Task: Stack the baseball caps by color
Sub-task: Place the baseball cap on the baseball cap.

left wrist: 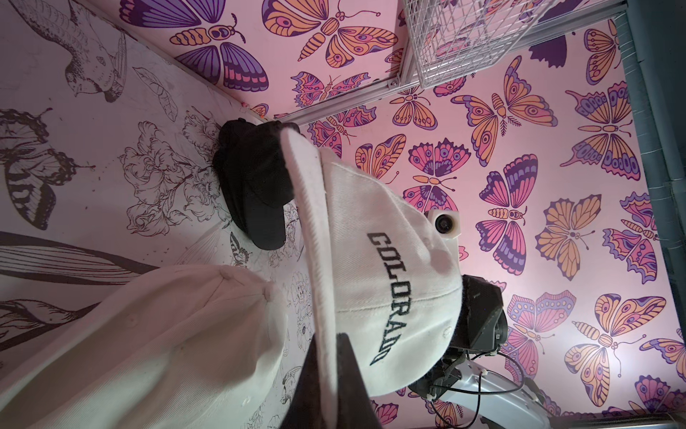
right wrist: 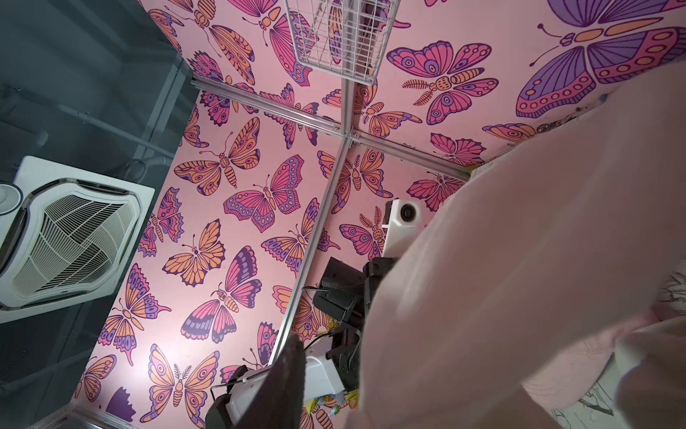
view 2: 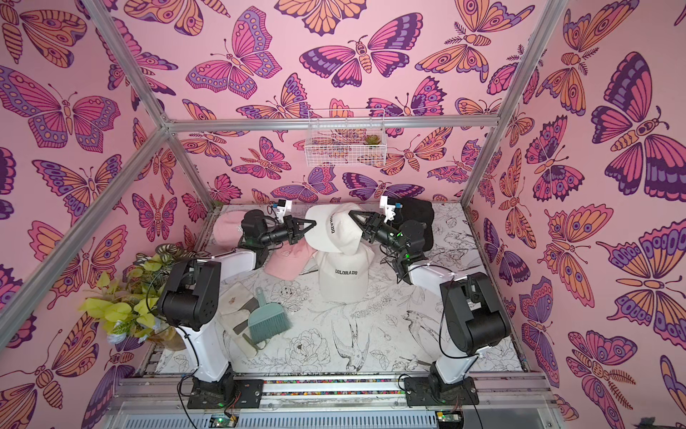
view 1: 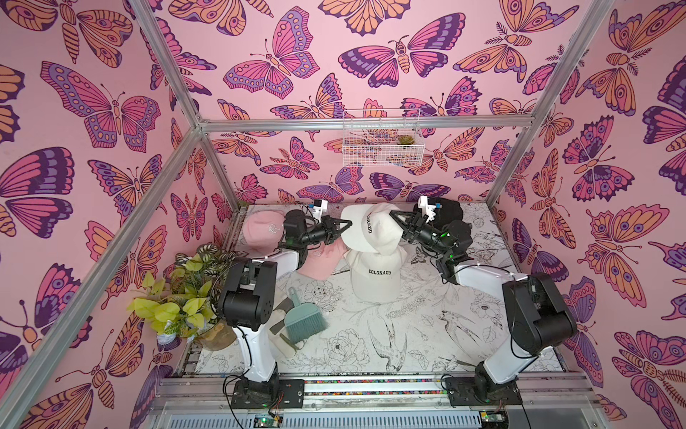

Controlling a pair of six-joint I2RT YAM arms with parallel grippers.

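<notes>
left gripper (view 1: 346,224) pressed tight on brim of raised cream cap (view 1: 382,230). We see cap hang between both arms, brim toward left arm, over rear of lower cream cap (view 1: 375,288), whose brim points at arm bases: roughly quarter-turn off. right gripper (view 1: 394,215) against crown; pinching or spread, we cannot tell.
</notes>
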